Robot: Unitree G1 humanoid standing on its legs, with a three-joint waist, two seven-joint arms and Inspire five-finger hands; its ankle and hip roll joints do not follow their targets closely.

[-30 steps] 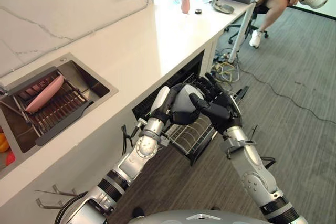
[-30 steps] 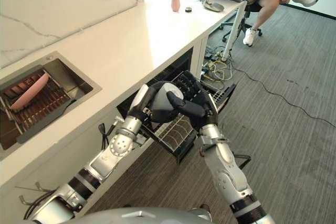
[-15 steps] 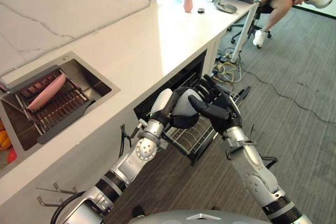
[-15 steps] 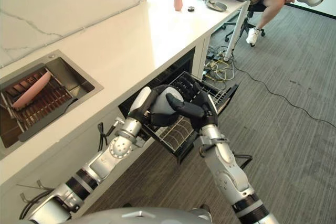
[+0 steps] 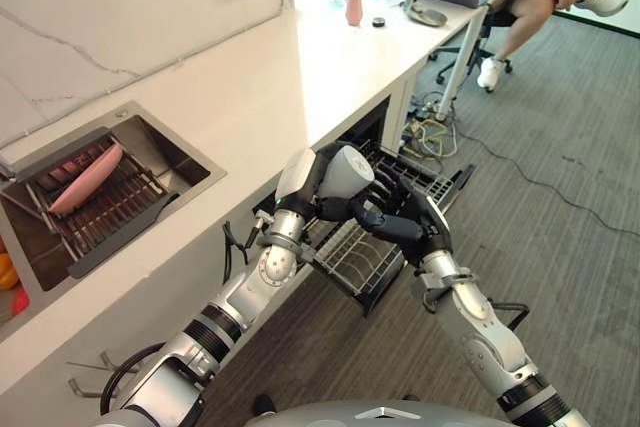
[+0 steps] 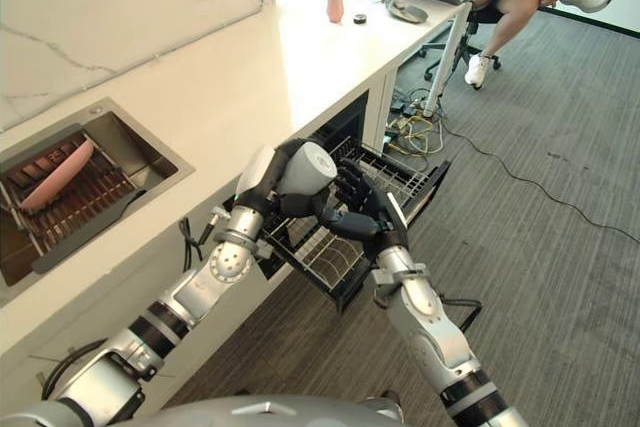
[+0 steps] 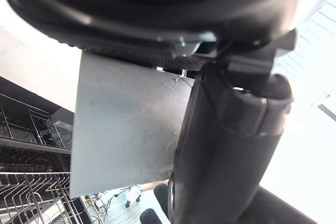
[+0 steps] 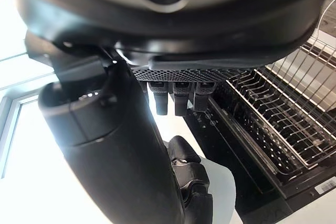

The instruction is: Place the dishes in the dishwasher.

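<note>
Left hand (image 5: 305, 179) wraps a grey cup (image 5: 344, 171) above the rack (image 5: 362, 252) | right hand (image 5: 395, 225) at its 4 o'clock, fingers loosely spread, empty

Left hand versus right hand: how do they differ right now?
The left hand is curled round a grey cup, lifted near the counter edge; the right hand holds nothing, fingers relaxed. The left hand sits higher, the right hand lower, over the pulled-out dishwasher rack. Both hover above the rack, close together.
</note>
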